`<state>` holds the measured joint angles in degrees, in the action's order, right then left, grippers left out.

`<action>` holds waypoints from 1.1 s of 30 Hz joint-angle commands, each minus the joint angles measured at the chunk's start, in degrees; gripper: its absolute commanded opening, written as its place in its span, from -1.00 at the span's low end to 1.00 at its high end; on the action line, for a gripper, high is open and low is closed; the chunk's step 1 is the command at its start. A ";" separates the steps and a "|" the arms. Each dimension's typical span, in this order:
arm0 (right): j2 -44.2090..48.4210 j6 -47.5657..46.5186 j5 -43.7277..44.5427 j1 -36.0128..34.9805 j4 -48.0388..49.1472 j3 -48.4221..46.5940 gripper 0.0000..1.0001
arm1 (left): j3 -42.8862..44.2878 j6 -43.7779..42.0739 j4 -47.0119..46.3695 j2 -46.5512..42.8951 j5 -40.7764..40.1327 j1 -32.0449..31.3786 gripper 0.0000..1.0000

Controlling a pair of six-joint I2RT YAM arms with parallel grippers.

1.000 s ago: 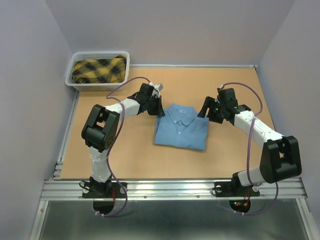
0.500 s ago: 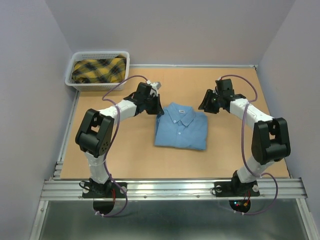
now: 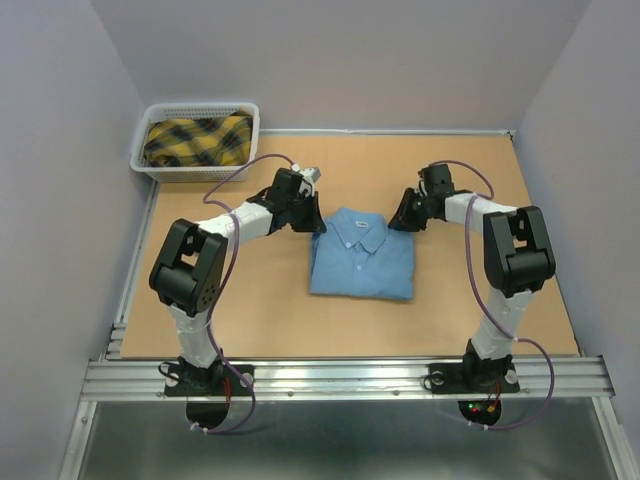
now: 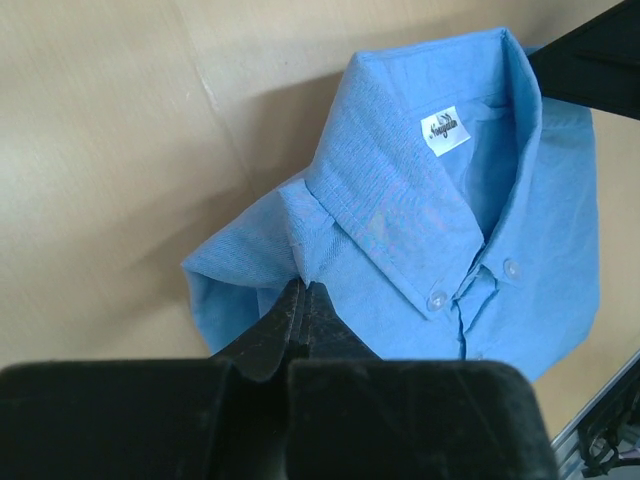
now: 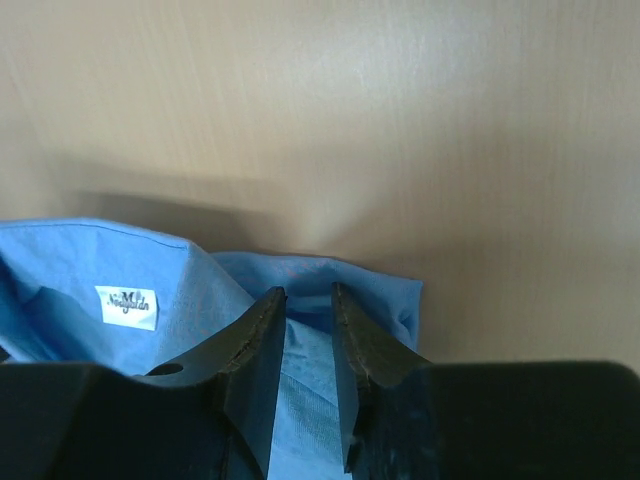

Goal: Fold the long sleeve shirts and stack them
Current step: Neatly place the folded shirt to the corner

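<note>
A folded light blue shirt [image 3: 362, 262] lies collar-far in the middle of a tan table [image 3: 250, 315], between two robot arms. Since a second ago the right arm has drawn in and stood its elbow up, bringing the right gripper [image 5: 307, 295] from just beside the shirt onto its far right shoulder. Its fingers have narrowed and now stand slightly apart, with blue cloth showing in the gap; no firm pinch shows. The left arm has barely shifted, its elbow a little further left. The left gripper [image 4: 302, 290] is pressed together with its tips against the far left shoulder fold, and it is not clear whether any cloth is caught between them. The shirt itself has not moved. Inside the collar sits a small white label [image 4: 444, 130] with dark cursive writing, too small to read. At the far left corner a white basket [image 3: 150, 158] holds a yellow and black plaid cloth [image 3: 197, 140].
</note>
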<state>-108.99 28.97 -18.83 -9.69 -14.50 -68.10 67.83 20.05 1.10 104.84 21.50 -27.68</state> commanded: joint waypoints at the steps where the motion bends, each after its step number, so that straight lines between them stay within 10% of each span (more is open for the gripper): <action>1: -0.52 0.73 -0.77 0.55 5.18 1.38 -0.38 | -1.91 1.12 -0.31 -4.55 -1.28 -0.18 -1.00; 28: -1.23 3.64 -1.56 4.16 7.91 6.66 -0.36 | -11.05 9.65 -2.59 -9.03 -11.47 0.17 -1.00; 33: -0.35 3.02 -2.53 4.07 7.82 5.78 -0.29 | -10.18 9.65 -2.25 -9.04 -14.20 0.61 -0.73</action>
<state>-109.67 34.06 -24.21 -6.66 -5.52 -63.24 57.32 29.47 -1.37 96.68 11.60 -28.12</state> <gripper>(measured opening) 0.340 0.099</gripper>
